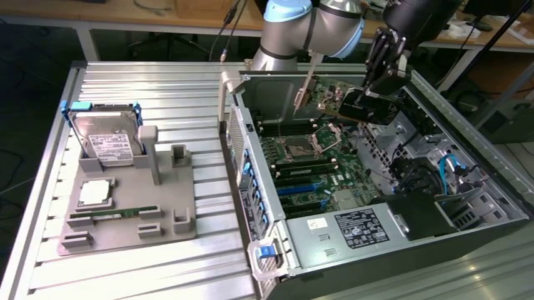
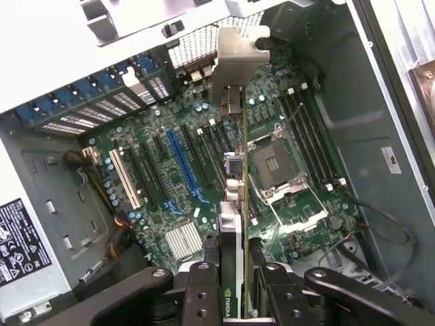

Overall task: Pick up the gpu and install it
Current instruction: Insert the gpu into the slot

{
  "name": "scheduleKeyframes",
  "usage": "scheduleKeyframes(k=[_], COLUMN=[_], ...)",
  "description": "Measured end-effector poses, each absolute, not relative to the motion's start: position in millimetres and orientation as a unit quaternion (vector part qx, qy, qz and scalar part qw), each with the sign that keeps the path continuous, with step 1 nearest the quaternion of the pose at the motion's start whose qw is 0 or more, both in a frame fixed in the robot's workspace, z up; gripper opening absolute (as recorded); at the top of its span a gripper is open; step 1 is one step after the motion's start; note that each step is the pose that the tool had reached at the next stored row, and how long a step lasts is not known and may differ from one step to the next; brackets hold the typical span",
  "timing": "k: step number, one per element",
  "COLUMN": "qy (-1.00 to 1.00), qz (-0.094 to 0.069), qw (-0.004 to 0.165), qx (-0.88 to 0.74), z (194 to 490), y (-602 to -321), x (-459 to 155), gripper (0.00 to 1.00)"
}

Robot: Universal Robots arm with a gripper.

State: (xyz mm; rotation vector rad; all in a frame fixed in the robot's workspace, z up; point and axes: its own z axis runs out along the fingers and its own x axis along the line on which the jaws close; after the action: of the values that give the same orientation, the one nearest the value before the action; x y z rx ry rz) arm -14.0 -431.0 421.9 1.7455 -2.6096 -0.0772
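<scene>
GPU (image 1: 329, 95) (image 2: 231, 217) hangs on edge above the open computer case (image 1: 417, 265) (image 2: 61, 41), over the far part of the motherboard (image 1: 309, 172) (image 2: 170, 197) and clear of its slots. Its silver bracket (image 1: 304, 94) (image 2: 239, 61) points toward the exterior view's left, at the case's slotted rear wall. In the wrist view the card runs edge-on from between the fingers (image 2: 204, 288) out to that bracket.

The gripper (image 1: 376, 87) (image 2: 238, 275) is pinching the GPU. Its two fingers are drawn close, one against each face of the card, at the end away from the bracket.

Below the card lie one empty processor socket (image 1: 299, 148) (image 2: 275, 163), one long blue slot (image 2: 182, 159) and one long white slot (image 2: 126, 180) among several dark ones. One labelled power supply (image 1: 359, 228) sits at the near end of the case.

Well apart, on the exterior view's left, one grey fixture tray (image 1: 125, 234) rests on the ribbed metal table (image 1: 167, 272). It carries three parts:
- One hard drive (image 1: 109, 140), standing at the far end.
- One square processor (image 1: 96, 192), lying flat in the middle.
- One green memory stick (image 1: 112, 214), lying just nearer than the processor.
</scene>
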Motion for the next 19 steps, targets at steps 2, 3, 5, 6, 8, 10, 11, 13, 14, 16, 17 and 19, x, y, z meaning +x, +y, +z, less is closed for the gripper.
scheduleKeyframes(k=[2,3,5,6,8,10,11,13,14,16,17,19], qy=[-0.826,-0.823,-0.817,-0.814,-0.808,-0.799,-0.796,-0.79,-0.785,-0.777,-0.774,-0.768], qz=[-0.025,-0.025,-0.025,-0.025,-0.025,-0.025,-0.025,-0.025,-0.025,-0.025,-0.025,-0.024], qw=[0.001,0.001,0.001,0.001,0.002,0.002,0.002,0.002,0.003,0.003,0.003,0.003], qx=[0.564,0.567,0.576,0.58,0.589,0.601,0.605,0.612,0.618,0.629,0.633,0.641], z=[421.9,421.9,421.9,421.9,421.9,421.8,421.8,421.8,421.8,421.8,421.8,421.8], y=[-431.0,-431.0,-431.0,-431.0,-431.0,-431.0,-431.0,-431.0,-431.0,-431.0,-431.0,-431.0], x=[-13.8,-13.7,-13.5,-13.4,-13.1,-12.7,-12.6,-12.3,-12.1,-11.8,-11.7,-11.5], gripper=[0.27,0.27,0.27,0.27,0.27,0.27,0.27,0.27,0.27,0.27,0.27,0.27])
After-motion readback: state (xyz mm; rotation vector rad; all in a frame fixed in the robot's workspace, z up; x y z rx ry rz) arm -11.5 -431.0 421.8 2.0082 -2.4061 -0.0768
